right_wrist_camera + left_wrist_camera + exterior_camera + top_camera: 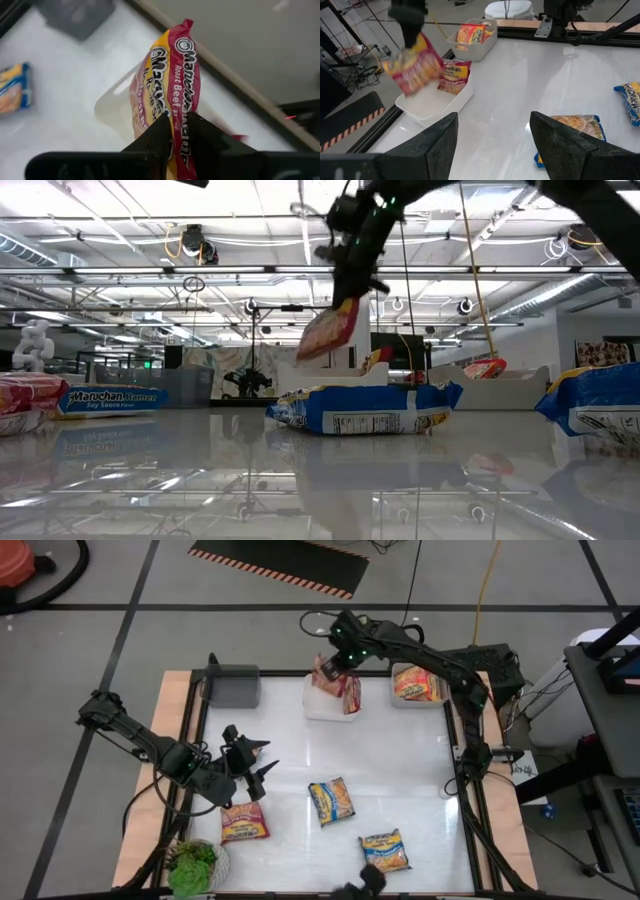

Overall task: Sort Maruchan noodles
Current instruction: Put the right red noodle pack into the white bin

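Glossy white table (400, 770) inside a wooden frame, taped workshop floor all round. Held aloft: a red packet (172, 95) of roast beef noodles, pinched at one end by the right claw (177, 131), clenched on it and hanging just above the white tray (437, 100). Under the claw, in that tray, another red packet (454, 76); beside it, a second tray (418, 685) with an orange packet. Well apart from the claw, toward the near edge: two blue packets (331, 801) (385, 851) and one more red packet (244, 823) lying flat. Left claw (252, 766) released, empty, hovering beside that red one. Light, crinkly, slippery wrappers, brittle noodles inside; probably best taken by a sealed end or thin edge, squeezed gently.
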You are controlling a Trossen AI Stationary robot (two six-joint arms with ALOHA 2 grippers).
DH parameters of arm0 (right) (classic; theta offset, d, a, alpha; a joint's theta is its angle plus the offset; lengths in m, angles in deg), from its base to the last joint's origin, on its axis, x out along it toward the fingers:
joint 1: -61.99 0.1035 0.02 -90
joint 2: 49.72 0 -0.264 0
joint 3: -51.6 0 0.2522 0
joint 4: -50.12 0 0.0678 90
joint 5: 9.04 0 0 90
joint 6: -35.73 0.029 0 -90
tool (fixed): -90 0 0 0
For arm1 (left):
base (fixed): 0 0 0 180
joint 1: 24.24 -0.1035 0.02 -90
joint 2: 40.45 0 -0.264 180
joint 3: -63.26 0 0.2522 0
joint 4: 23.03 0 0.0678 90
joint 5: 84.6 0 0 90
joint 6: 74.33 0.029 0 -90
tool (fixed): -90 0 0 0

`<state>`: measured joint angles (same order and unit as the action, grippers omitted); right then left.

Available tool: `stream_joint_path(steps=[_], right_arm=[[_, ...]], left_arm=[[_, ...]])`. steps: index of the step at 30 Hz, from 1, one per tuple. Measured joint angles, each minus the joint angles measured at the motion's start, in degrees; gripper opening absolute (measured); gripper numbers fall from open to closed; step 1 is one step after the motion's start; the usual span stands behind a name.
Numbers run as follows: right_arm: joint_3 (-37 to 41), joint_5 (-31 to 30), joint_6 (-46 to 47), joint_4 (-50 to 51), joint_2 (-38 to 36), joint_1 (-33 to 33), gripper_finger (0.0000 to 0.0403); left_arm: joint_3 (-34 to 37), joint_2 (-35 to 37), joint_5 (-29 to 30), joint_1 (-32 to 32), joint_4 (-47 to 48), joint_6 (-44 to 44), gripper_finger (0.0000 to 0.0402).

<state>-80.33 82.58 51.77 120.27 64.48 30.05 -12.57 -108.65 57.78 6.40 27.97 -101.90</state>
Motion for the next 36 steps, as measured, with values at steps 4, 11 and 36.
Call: stream_joint_path(steps=[4, 11, 36], right_arm=[[-0.04, -14.54, 1.65, 1.04, -4.72, 4.93, 0.0051], [13.14, -39.95, 7.56, -7.1, -11.01, 16.67, 0.0051], [48.98, -40.32, 8.97, -49.72, -15.68, 22.96, 0.002]], left_arm=[[0.0, 0.0, 0.02, -0.01, 0.22, -0.4, 0.0253], [0.0, -0.04, 0.02, 0.08, -0.06, -1.11, 0.0253], [-0.02, -0.04, 0.17, 1.55, -0.98, 0.06, 0.0253]])
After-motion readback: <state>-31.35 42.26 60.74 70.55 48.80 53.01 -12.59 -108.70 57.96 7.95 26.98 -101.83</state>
